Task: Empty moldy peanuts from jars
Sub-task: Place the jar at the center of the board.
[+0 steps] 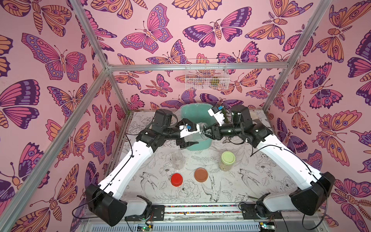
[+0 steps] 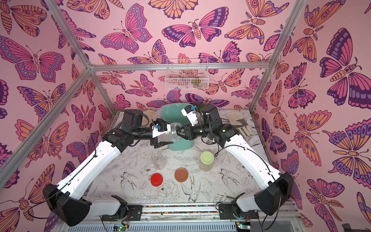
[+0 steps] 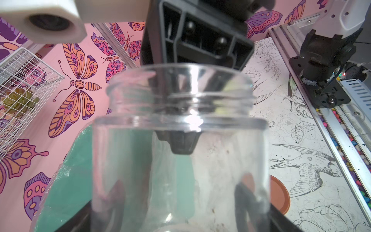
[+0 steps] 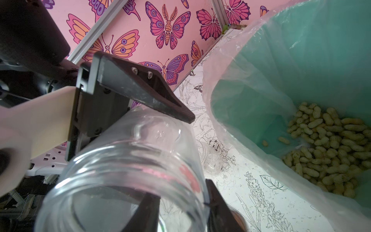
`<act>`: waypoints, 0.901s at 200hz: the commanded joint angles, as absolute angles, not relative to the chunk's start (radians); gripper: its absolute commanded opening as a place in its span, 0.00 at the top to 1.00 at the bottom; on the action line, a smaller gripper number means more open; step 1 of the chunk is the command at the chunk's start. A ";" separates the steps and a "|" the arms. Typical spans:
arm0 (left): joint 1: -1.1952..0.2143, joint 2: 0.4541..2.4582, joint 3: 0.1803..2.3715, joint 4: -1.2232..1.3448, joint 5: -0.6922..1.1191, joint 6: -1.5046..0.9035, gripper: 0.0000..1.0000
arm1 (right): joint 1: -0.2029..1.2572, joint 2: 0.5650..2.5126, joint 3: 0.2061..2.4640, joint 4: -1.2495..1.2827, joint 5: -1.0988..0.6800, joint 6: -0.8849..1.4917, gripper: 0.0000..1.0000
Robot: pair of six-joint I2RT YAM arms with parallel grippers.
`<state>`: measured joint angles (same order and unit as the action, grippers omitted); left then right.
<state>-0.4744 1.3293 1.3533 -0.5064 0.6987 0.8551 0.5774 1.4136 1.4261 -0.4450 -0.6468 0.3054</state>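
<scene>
- Clock positions are read on the white table printed with bird and flower line drawings point(image 1: 241, 180) in both top views, with 12 o'clock at the far edge.
- The teal round plastic bin with a clear liner point(image 1: 198, 146) stands at 12 o'clock.
- The pale beige, oval moldy peanuts point(image 4: 331, 144) lie heaped in the bottom of the bin.
- The left gripper point(image 1: 190, 137) clamps the body of a clear, lidless cylindrical jar point(image 1: 197, 130).
- This jar lies on its side above the near part of the bin, with its mouth toward 3 o'clock. The wrist views show it empty.
- The right gripper point(image 1: 206, 133) meets the jar's mouth with its jaws narrow. One finger is inside the neck and one is outside the wall. Whether they pinch the wall cannot be told.
- A second clear lidless jar point(image 1: 177, 159) stands at 9 o'clock.
- A clear jar with a pale green screw lid point(image 1: 227, 160) stands at 3 o'clock, with beige contents inside.
- A round brown lid point(image 1: 201, 174) lies at 6 o'clock.
- A round red lid point(image 1: 177, 179) lies at 7 o'clock.
</scene>
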 commanded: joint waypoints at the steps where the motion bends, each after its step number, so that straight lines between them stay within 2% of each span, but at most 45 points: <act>1: -0.480 1.325 1.364 -0.450 0.706 0.844 1.00 | 0.587 1.395 1.393 -0.414 -0.673 0.325 0.68; 33: -0.480 1.329 1.362 -0.451 0.703 0.844 0.96 | 0.587 1.387 1.378 -0.390 -0.685 0.336 0.76; 62: -0.482 1.338 1.356 -0.444 0.691 0.839 0.87 | 0.587 1.373 1.369 -0.377 -0.690 0.328 0.84; 84: -0.482 1.339 1.347 -0.433 0.680 0.833 0.79 | 0.587 1.361 1.361 -0.375 -0.686 0.316 0.93; 99: -0.482 1.339 1.340 -0.422 0.669 0.827 0.70 | 0.586 1.354 1.352 -0.363 -0.685 0.317 1.00; 149: -0.482 1.345 1.318 -0.405 0.653 0.803 0.38 | 0.579 1.334 1.340 -0.350 -0.669 0.321 1.00; 151: -0.482 1.345 1.318 -0.405 0.654 0.802 0.33 | 0.579 1.332 1.340 -0.349 -0.668 0.322 1.00; 156: -0.482 1.345 1.316 -0.405 0.653 0.801 0.07 | 0.577 1.330 1.339 -0.347 -0.667 0.323 1.00; 159: -0.482 1.346 1.316 -0.405 0.653 0.801 0.01 | 0.577 1.329 1.339 -0.348 -0.665 0.324 1.00; 180: -0.482 1.343 1.299 -0.389 0.650 0.789 0.00 | 0.563 1.322 1.334 -0.351 -0.663 0.332 1.00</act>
